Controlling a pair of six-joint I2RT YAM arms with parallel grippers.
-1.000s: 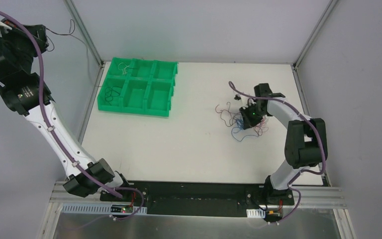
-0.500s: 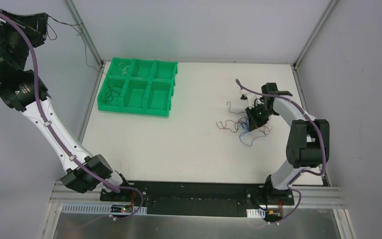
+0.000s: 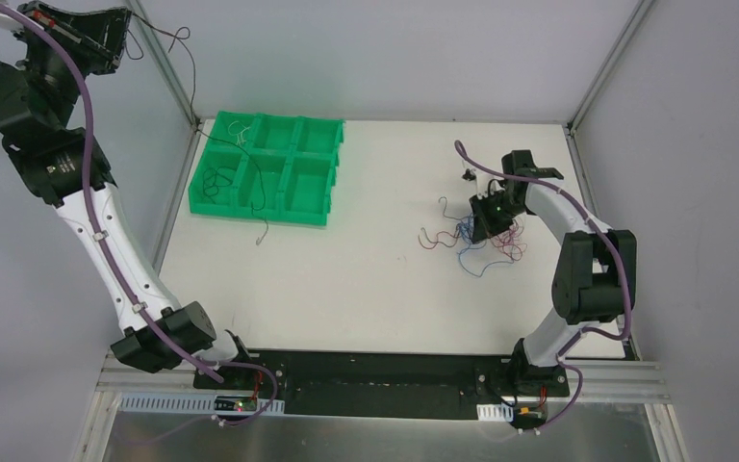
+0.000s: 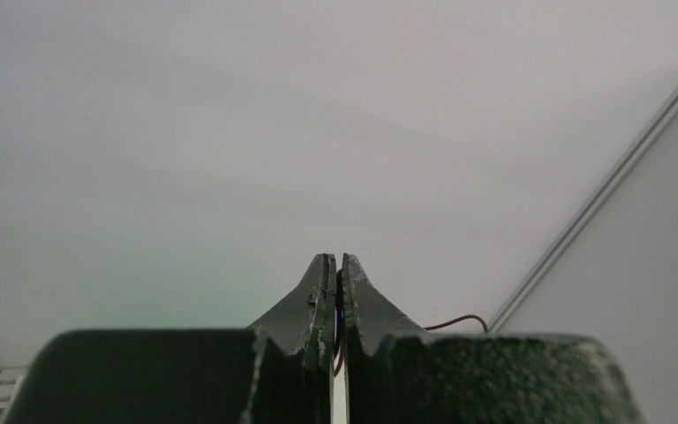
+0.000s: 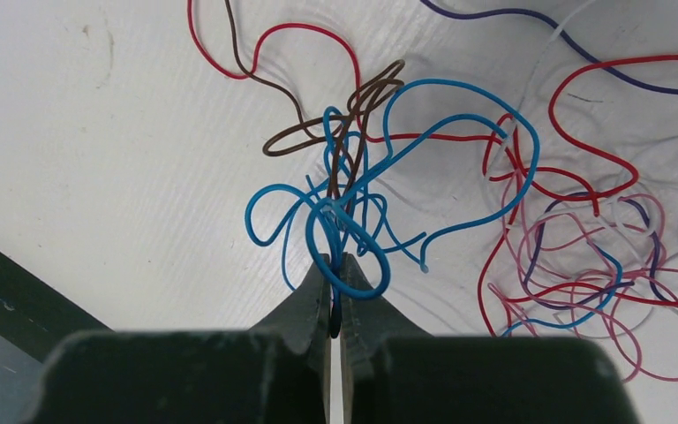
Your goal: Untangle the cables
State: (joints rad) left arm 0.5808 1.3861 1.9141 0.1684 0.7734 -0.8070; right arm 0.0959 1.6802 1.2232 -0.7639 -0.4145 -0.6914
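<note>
Left arm: it reaches high over the far-left corner. Across the last second the left gripper climbs and swings in towards the table.
Left gripper state: the jaws are pinched together on one long thin dark wire, which shows at the fingertips in the wrist view.
Freed wire: it now trails from that gripper down across the green six-compartment plastic bin, and its loose end reaches the white table just in front of the bin. A second ago it hung down only to the bin's left edge.
Right gripper: its jaws are closed on a loop of thin blue wire at the edge of the knot. It shifts only slightly over the second.
Remaining cables: the tangle of red, blue, brown, pink and white wires lies on the right half of the table.
Bin contents: a few wires already lie in the left compartments.
Meaning: one cable appears fully separated and ready to drop into the bin, while most of the knot is likely still to be worked.
</note>
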